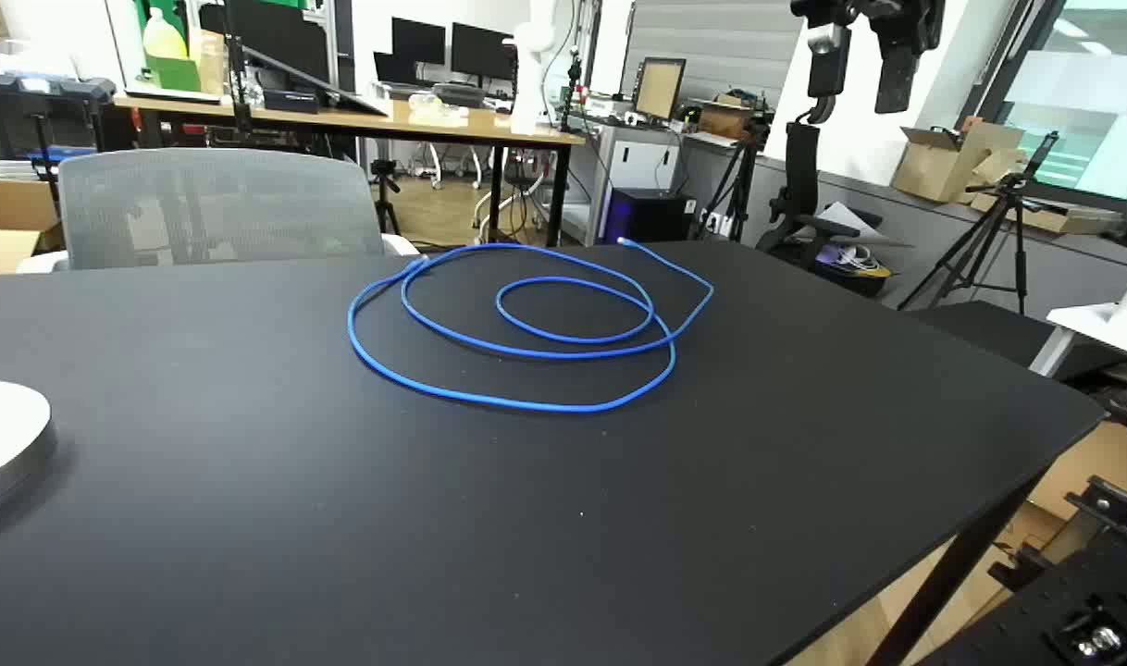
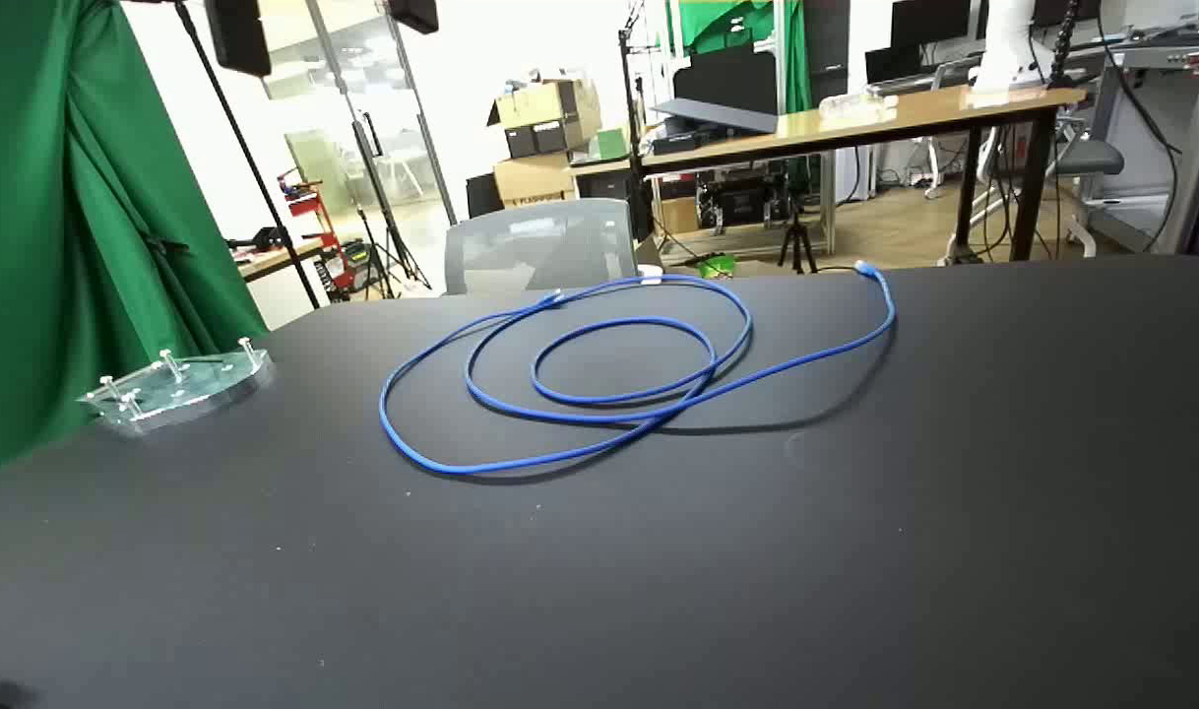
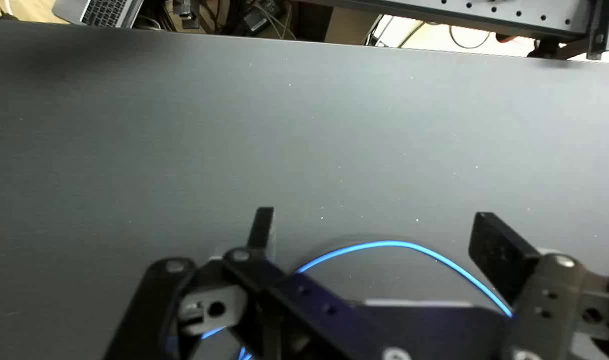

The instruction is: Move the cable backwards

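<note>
The blue cable (image 1: pixel 582 340) lies in loose loops on the table (image 1: pixel 434 536). Above the table, the hand (image 3: pixel 374 222) is spread wide.

In the wrist view, cable (image 3: pixel 390 243) partly hidden behind the tool (image 3: pixel 374 225).

- A big black table (image 1: pixel 341 518).
- A long blue cable (image 2: pixel 580 419) lies on it in loops.
- A see-through plate (image 2: pixel 201 381) with metal pins (image 2: pixel 169 363) sits apart from the cable.
- Tiny white specks (image 3: pixel 322 218).
</note>
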{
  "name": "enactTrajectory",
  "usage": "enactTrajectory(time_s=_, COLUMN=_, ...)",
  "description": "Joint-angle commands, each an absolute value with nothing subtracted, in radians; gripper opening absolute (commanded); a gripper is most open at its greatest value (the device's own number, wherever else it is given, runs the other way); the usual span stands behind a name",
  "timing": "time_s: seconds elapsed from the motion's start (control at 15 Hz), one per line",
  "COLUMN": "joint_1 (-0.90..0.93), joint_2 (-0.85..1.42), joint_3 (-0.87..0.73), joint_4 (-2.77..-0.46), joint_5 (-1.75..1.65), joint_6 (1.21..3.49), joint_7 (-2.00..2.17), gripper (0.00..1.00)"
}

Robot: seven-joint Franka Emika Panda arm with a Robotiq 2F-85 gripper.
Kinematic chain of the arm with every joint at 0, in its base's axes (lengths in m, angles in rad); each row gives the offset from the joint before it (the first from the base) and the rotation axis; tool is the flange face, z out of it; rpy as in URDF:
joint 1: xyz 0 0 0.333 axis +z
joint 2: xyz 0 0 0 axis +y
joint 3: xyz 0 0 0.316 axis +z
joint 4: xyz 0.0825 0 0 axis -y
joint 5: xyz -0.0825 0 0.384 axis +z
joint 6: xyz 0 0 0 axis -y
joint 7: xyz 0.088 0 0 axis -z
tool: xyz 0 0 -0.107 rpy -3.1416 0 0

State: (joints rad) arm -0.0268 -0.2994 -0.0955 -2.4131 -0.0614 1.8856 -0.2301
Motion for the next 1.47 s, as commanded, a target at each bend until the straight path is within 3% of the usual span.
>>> enactTrajectory(time_s=0.0, joint_1=-0.031, joint_2=-0.298, joint_3=-0.091, joint_4=-2.412, joint_5=-0.060, joint_6=1.886, joint_7=-0.231, gripper=1.00)
enactTrajectory(time_s=0.73, joint_1=-0.031, joint_2=-0.298, joint_3=-0.092, joint_4=-2.412, joint_5=-0.060, joint_6=1.886, joint_7=-0.231, gripper=1.00)
enactTrajectory(time_s=1.4, joint_1=-0.117, joint_2=0.015, joint_3=-0.119, joint_4=-2.162, joint_5=-0.151, joint_6=2.276, joint_7=-0.144, gripper=1.00)
